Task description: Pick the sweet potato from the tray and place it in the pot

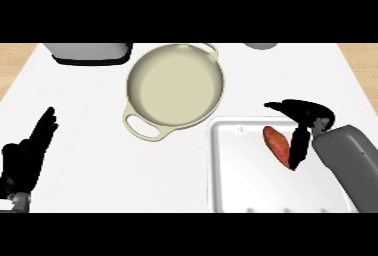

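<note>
An orange sweet potato (276,143) lies in the white tray (229,170) at the lower right, near the middle of the tray's width, toward the back. My right hand (304,120) hangs over the tray, its thumb pointing down along the potato's right edge and its fingers stretched to the left; the thumb touches or hides that edge but is not curled round it. The cream oval pot (175,85) with two handles stands empty left of and behind the tray. My left hand (29,150) rests open at the left edge, fingers up.
A grey appliance (88,51) with a dark base stands at the back left. A small grey round object (260,45) shows at the back edge. The counter is white with wooden strips at both sides.
</note>
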Robot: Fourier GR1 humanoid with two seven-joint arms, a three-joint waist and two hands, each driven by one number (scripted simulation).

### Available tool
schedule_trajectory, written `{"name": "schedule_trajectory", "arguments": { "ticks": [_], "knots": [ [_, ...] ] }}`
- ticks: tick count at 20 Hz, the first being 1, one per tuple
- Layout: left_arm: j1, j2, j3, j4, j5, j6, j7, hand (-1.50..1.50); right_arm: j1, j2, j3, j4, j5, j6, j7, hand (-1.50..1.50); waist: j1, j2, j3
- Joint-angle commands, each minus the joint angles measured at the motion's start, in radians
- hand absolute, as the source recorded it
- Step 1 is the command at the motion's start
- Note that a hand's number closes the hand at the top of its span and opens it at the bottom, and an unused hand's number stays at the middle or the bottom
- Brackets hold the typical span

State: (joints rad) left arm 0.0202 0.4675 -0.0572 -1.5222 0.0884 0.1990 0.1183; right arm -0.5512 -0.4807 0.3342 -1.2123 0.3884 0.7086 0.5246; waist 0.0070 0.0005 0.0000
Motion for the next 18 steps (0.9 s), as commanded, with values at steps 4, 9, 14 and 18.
{"name": "schedule_trajectory", "arguments": {
  "ticks": [4, 9, 14, 18],
  "knots": [
    [0.024, -0.007, 0.06, -0.008, -0.004, -0.064, -0.014, 0.0, 0.0, 0.103, 0.012, 0.121, 0.131, -0.042, -0.028, -1.5, 0.003, 0.001, 0.0],
    [-0.019, -0.043, 0.091, 0.086, -0.044, -0.095, -0.067, 0.0, 0.022, 0.046, -0.046, 0.132, 0.19, -0.014, -0.124, -1.5, -0.003, 0.0, 0.0],
    [0.009, -0.096, 0.071, -0.028, -0.102, -0.052, 0.026, 0.0, 0.042, 0.107, -0.042, 0.185, 0.283, -0.087, -0.149, -1.5, -0.001, 0.0, 0.0],
    [-0.027, -0.083, 0.119, 0.034, -0.094, -0.111, 0.007, 0.0, -0.021, 0.111, -0.084, 0.316, 0.312, -0.071, -0.226, -1.5, 0.001, 0.002, 0.0]
  ]
}}
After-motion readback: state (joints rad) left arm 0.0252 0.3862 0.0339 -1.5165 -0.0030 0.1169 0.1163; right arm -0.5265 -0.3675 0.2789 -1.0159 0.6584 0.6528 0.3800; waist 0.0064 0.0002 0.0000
